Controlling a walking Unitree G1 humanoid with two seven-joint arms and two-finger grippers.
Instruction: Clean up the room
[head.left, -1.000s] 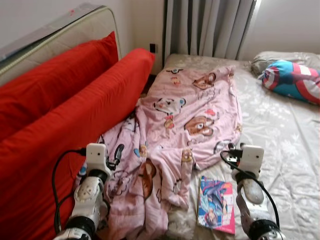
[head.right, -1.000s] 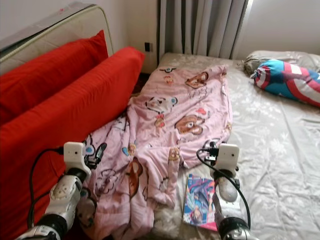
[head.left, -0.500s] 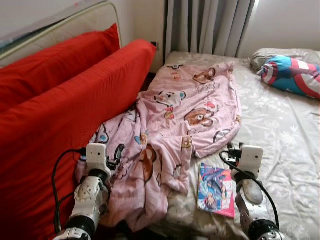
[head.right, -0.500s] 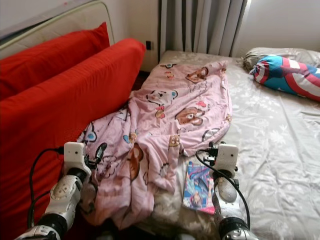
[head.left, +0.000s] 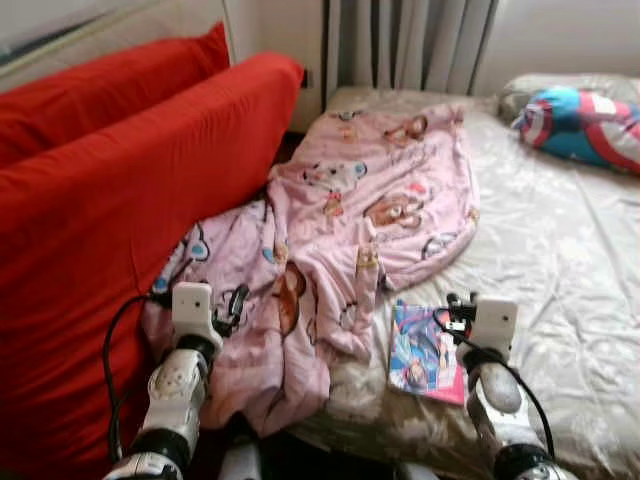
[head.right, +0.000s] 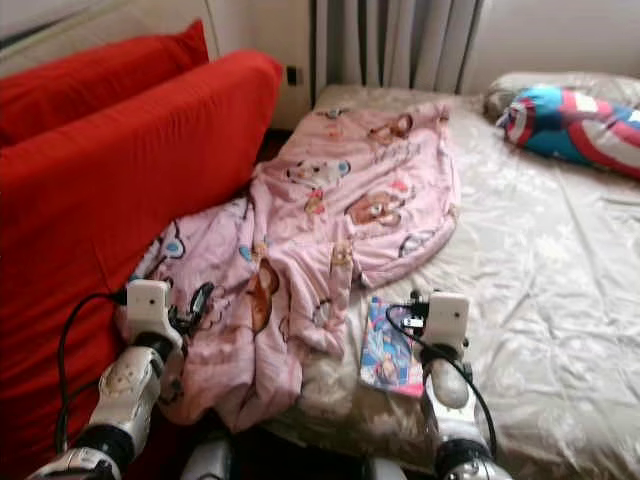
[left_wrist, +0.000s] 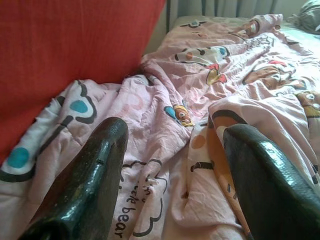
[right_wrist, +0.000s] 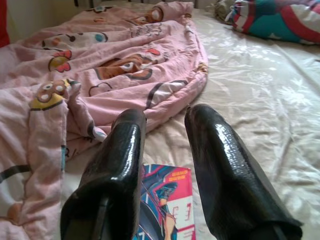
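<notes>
Both jaws parted, empty: my left gripper over the blanket lower left, my right gripper above the book lower centre, both pointing nearly level.

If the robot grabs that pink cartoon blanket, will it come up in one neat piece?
Probably not. The pink blanket lies rumpled and folded, so it is likely floppy and would sag. One end hangs off the bed edge, so pulling may drag it down. It looks thin and light.
</notes>
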